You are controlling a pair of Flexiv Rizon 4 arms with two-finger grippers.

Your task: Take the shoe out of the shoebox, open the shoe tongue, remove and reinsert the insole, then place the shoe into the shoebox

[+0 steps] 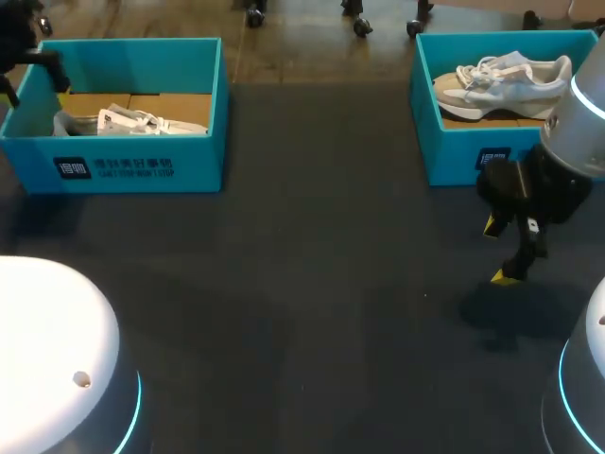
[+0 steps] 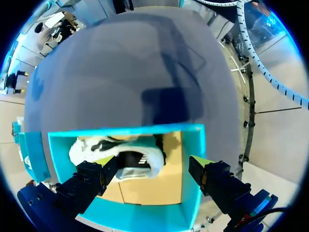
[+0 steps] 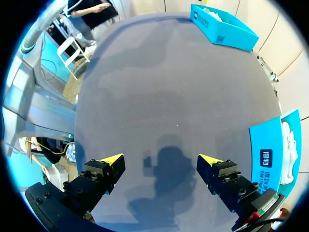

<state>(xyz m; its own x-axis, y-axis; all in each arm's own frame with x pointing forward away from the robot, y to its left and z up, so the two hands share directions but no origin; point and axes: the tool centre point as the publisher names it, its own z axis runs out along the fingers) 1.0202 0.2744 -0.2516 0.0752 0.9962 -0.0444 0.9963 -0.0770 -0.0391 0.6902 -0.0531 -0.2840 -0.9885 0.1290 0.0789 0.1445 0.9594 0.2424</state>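
Note:
A white shoe [image 1: 142,121] lies inside the teal shoebox [image 1: 132,165] at the back left of the table. My left gripper [image 1: 52,76] hangs over that box's left end. In the left wrist view its fingers stand wide apart above the box [image 2: 193,145], open and holding nothing, with the white shoe [image 2: 137,154] lying on the cardboard floor below them, closer to one finger. My right gripper [image 1: 501,251] is open well above the dark table in front of the right-hand box; its wrist view shows the gripper [image 3: 161,159] with only bare tabletop between its fingers.
A second teal box [image 1: 473,151] at the back right holds a beige and white sneaker [image 1: 506,83]; it also shows beside my right gripper as a teal box [image 3: 270,154]. Dark table [image 1: 312,284] stretches between and in front of the boxes.

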